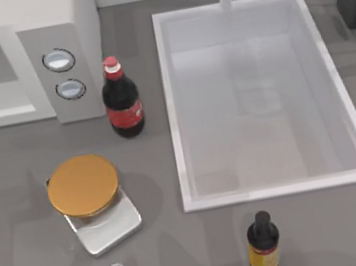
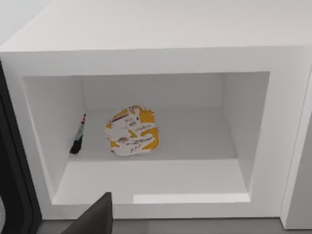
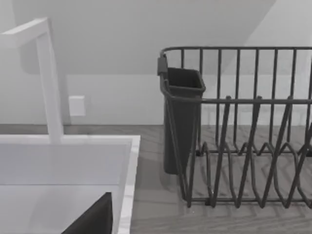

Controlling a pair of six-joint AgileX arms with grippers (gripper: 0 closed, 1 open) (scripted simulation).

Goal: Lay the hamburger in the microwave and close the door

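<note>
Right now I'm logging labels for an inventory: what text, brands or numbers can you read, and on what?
None can be read.
Hamburger wrapper in the microwave: dark print, blurred.
Cola bottle red label: no legible letters.
Dark bottle yellow label: too small.
Dials: no markings visible.

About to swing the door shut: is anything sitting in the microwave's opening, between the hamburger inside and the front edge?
Nothing visible blocks the opening. The hamburger lies well inside the microwave, on the cavity floor, back from the front sill. A small dark item leans by the inner side wall, also inside the cavity.
</note>
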